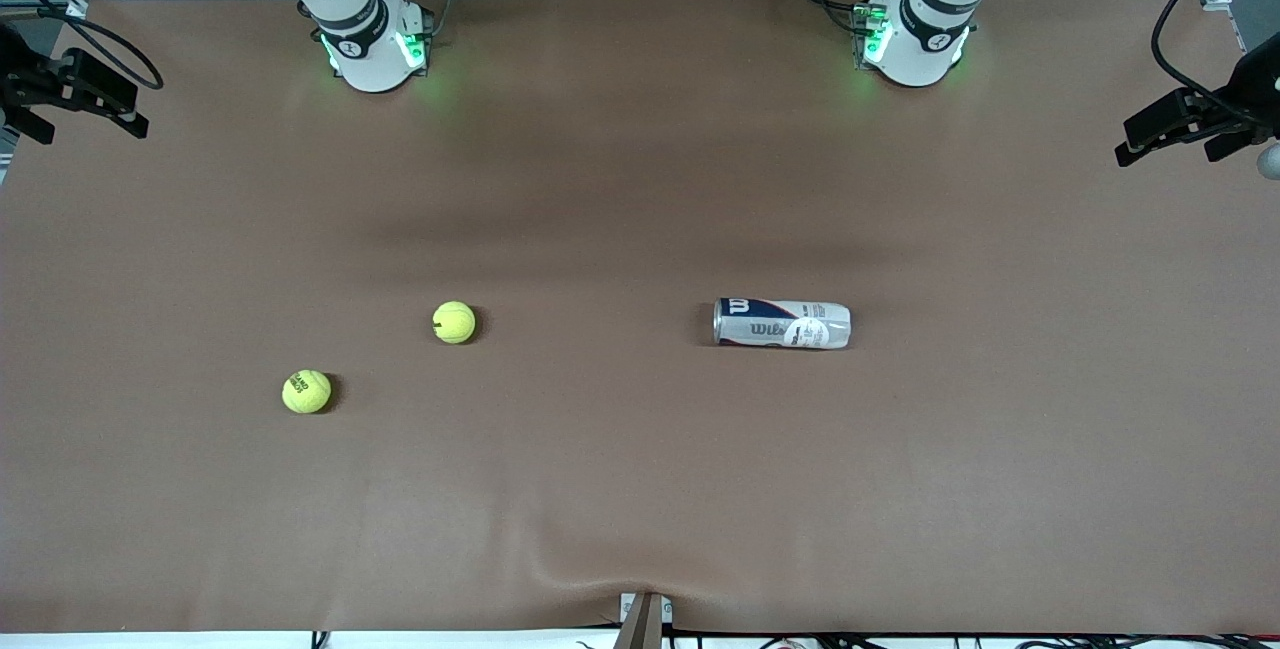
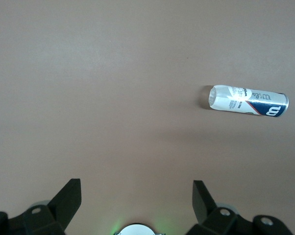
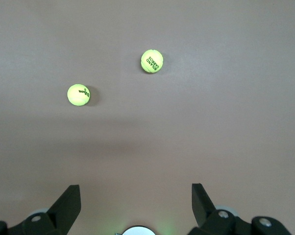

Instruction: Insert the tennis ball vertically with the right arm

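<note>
Two yellow-green tennis balls lie on the brown table toward the right arm's end. One tennis ball [image 1: 454, 322] [image 3: 79, 94] is nearer the middle. The other tennis ball [image 1: 306, 392] [image 3: 152, 61] is nearer the front camera. A white and blue ball can [image 1: 782, 324] [image 2: 248, 101] lies on its side toward the left arm's end. My right gripper [image 3: 135, 192] hangs open and empty high over bare table, well away from both balls. My left gripper [image 2: 136, 188] is also open and empty, high up with the can off to one side. Both grippers show in the front view.
The two arm bases [image 1: 375, 49] [image 1: 915, 44] stand at the table's back edge. Black grippers hang at each end of the table. The brown cloth [image 1: 600, 569] wrinkles slightly at the front edge.
</note>
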Robot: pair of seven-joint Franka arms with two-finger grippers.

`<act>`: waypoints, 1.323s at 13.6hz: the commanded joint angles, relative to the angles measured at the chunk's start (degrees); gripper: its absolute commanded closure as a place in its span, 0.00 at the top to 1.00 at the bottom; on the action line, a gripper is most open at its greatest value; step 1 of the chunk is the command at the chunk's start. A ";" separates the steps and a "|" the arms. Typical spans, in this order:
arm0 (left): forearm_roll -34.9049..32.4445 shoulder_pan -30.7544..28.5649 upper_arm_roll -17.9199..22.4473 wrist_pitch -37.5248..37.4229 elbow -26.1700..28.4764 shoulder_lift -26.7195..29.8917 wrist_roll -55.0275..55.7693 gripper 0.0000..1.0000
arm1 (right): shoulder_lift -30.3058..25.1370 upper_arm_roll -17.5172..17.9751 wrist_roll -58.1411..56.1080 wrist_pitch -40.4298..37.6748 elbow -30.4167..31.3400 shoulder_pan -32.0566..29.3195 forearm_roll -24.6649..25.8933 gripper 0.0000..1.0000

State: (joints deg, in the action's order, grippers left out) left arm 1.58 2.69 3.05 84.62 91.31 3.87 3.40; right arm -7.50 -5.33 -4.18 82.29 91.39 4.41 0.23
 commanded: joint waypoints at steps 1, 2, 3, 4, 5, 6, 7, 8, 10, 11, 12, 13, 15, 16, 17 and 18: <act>0.35 -0.32 -0.15 -0.42 -0.87 0.00 -0.67 1.00 | -0.76 0.32 -0.74 -0.73 -0.16 -0.81 0.82 1.00; 0.35 -0.32 -0.15 -0.42 -0.96 -0.09 -0.50 1.00 | -0.76 0.23 -0.74 -0.82 -0.07 -0.81 0.82 1.00; 0.18 -0.32 -0.15 -0.42 -1.05 -0.27 -0.06 1.00 | -0.76 0.32 -0.74 -0.82 -0.16 -0.81 0.82 1.00; 0.09 -0.32 -0.06 -0.42 -1.14 -0.53 -0.32 1.00 | -0.67 0.32 -0.66 -0.73 -0.16 -0.72 0.82 1.00; 0.00 -0.14 0.11 -0.59 -1.92 -0.62 -0.58 1.00 | -0.67 0.32 -0.65 -0.65 -0.07 -0.63 0.82 1.00; 0.00 0.03 -0.06 -1.03 -2.28 -0.62 -0.58 1.00 | -0.67 0.32 -0.74 -0.64 0.02 -0.81 0.82 1.00; 0.00 0.21 -0.15 -1.21 -2.28 -0.71 -0.41 1.00 | -0.67 0.32 -0.74 -0.64 -0.07 -0.81 0.82 1.00; 0.00 0.30 -0.32 -1.21 -2.11 -0.71 -0.15 1.00 | -0.67 0.23 -0.74 -0.64 -0.16 -0.81 0.82 1.00; 0.18 0.04 -0.67 -1.30 -1.84 -1.40 -0.58 1.00 | -0.59 0.23 -0.74 -0.64 0.02 -0.81 0.82 1.00; 0.18 -0.05 -0.67 -1.56 -1.84 -1.58 -0.93 1.00 | -0.50 0.23 -0.74 -0.56 0.19 -0.81 0.82 1.00; 0.18 -0.05 -0.76 -1.91 -1.84 -1.76 -1.02 1.00 | -0.32 0.23 -0.74 -0.12 0.28 -0.72 0.82 1.00; 0.18 0.04 -0.68 -2.00 -1.75 -1.85 -0.94 1.00 | -0.15 0.23 -0.66 0.23 0.63 -0.63 0.82 1.00; 0.18 0.12 -0.76 -3.05 -1.75 -2.29 -1.02 1.00 | 0.46 0.23 -0.74 2.07 1.33 -0.63 0.73 1.00; 0.18 0.30 -0.76 -3.58 -1.58 -3.16 -0.94 1.00 | 1.17 0.23 -0.74 3.39 2.03 -0.46 0.82 1.00; 0.70 0.30 -0.76 -4.98 -1.84 -4.04 -1.11 1.00 | 1.61 0.23 -0.74 5.40 3.43 -0.46 0.73 1.00; 0.88 0.91 -0.85 -5.25 -1.84 -4.22 -1.02 1.00 | 2.13 0.23 -0.74 7.42 5.88 -0.46 0.73 1.00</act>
State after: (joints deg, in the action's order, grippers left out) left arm 1.67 3.05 2.36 81.24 90.75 1.01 3.31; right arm -6.21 -5.45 -4.20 86.56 93.92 4.27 0.27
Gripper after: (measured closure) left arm 0.000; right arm 0.000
